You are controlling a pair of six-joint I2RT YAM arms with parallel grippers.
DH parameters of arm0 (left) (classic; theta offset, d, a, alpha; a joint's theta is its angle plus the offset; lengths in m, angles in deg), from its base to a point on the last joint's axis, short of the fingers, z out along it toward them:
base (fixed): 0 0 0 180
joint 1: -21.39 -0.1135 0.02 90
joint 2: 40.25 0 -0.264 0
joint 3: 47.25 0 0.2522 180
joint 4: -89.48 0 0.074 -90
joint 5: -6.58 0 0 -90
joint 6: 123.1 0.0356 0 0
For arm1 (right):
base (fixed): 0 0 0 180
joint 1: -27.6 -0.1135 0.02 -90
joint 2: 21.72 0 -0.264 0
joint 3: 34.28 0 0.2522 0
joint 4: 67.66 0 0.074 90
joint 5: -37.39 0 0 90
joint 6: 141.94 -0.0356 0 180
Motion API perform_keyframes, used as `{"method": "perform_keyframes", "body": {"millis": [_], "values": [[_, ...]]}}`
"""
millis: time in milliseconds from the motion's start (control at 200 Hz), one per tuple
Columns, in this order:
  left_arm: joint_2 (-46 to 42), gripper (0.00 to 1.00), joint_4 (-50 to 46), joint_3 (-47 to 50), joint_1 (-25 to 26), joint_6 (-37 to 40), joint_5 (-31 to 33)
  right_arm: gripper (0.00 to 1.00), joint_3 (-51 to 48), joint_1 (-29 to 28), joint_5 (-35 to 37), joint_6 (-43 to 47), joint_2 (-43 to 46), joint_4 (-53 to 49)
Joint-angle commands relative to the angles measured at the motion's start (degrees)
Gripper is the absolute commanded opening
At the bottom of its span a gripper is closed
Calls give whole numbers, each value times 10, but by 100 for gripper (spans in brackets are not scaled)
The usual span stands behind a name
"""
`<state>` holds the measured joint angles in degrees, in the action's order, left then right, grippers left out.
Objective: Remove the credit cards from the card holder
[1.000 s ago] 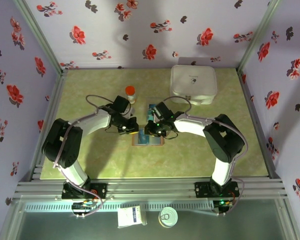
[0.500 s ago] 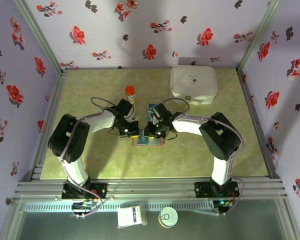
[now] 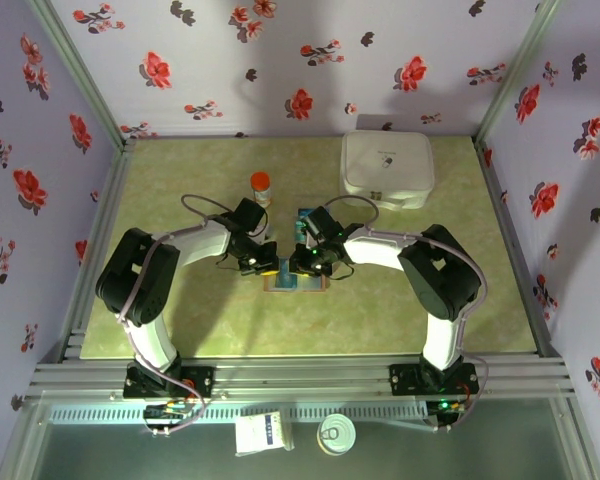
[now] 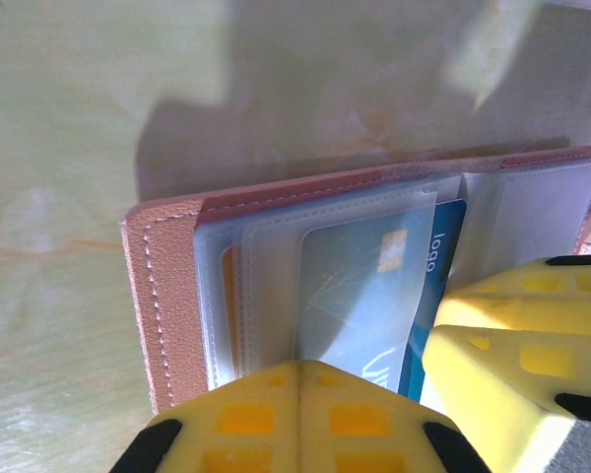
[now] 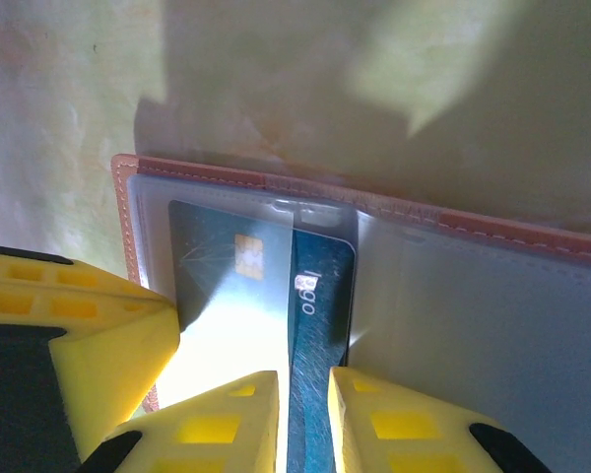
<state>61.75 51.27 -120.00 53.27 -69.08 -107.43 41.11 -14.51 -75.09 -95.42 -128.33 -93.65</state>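
We are looking at a robot test booth in a lab, not a lived-in room: walls (image 3: 280,60) papered with red and dark flowers stand inside bare metal corner posts (image 3: 78,70) around a green marbled table (image 3: 180,330). At its near edge a left arm (image 3: 140,290) and a right arm (image 3: 445,275) are bolted to a ribbed aluminium rail (image 3: 300,378), with cables (image 3: 190,200) looping off them.

Card holder (image 4: 167,296) is lying open on the green marbled table (image 4: 59,118), brown stitched edge to the left. Clear sleeves (image 4: 266,266) are covering a teal-blue credit card (image 4: 364,286) with a gold chip; an orange card (image 4: 229,305) is showing as a thin strip. Left gripper (image 4: 297,367) is resting at the sleeves' near edge, yellow fingers pressed together. Right gripper (image 4: 435,320) is touching the blue card's right end.
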Motion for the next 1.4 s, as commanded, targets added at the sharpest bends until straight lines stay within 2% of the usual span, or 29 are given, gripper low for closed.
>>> {"method": "perform_keyframes", "body": {"millis": [0, 195, 425, 690, 1150, 1395], "values": [[-22, 4, -7, 8, -4, 0, 8, 22, 6, 1, 15, 5, 22, -21], [-23, 6, -9, 2, -7, 2, 7, 23, -2, 1, -17, -14, 23, 26], [5, 0, -3, 6, -7, 7, 2, 23, 4, 1, -38, -19, -10, 37], [4, 0, -5, 16, -12, 10, 12, 22, 8, 1, 4, 0, -6, -22], [-26, 0, -11, -7, -13, 3, -3, 23, 7, 3, 6, 1, 58, -20], [-15, 0, -23, -25, 0, 9, -13, 23, -21, 11, -7, -16, 51, 1]]}}
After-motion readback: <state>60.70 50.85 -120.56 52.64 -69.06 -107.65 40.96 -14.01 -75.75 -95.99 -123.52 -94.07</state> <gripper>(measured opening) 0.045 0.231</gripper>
